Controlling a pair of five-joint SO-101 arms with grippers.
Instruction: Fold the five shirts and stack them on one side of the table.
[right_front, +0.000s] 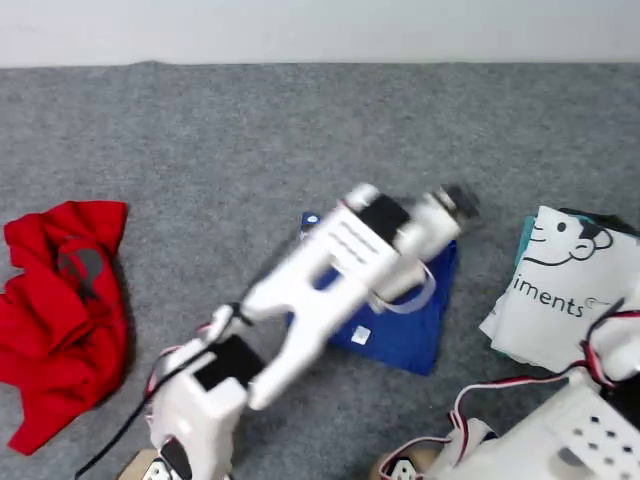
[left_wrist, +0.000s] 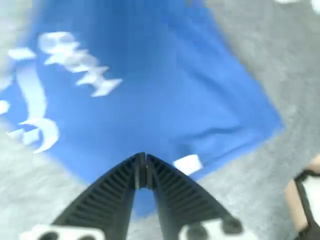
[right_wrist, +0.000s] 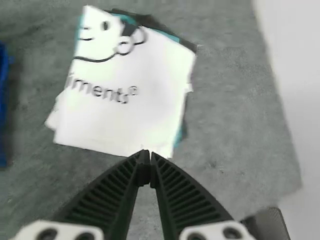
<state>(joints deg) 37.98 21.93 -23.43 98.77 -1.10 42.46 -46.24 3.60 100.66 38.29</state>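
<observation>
Mid-table (right_front: 250, 150), blue shirt (right_front: 400, 335) (left_wrist: 150, 90), lying flat. Above it, left gripper (left_wrist: 142, 169), pinched shut w/ nothing held. On the table's right side, white shirt (right_front: 560, 300) (right_wrist: 125, 100), folded atop others (teal and dark edges peeking out). Beside it, right gripper (right_wrist: 145, 167), closed tight too, empty. Far left, red shirt (right_front: 65, 300), crumpled.

A grey, felt-like cover (right_front: 300, 130) lies flat and wide from side to side, and behind its far edge there is a plain white wall (right_front: 320, 30).
</observation>
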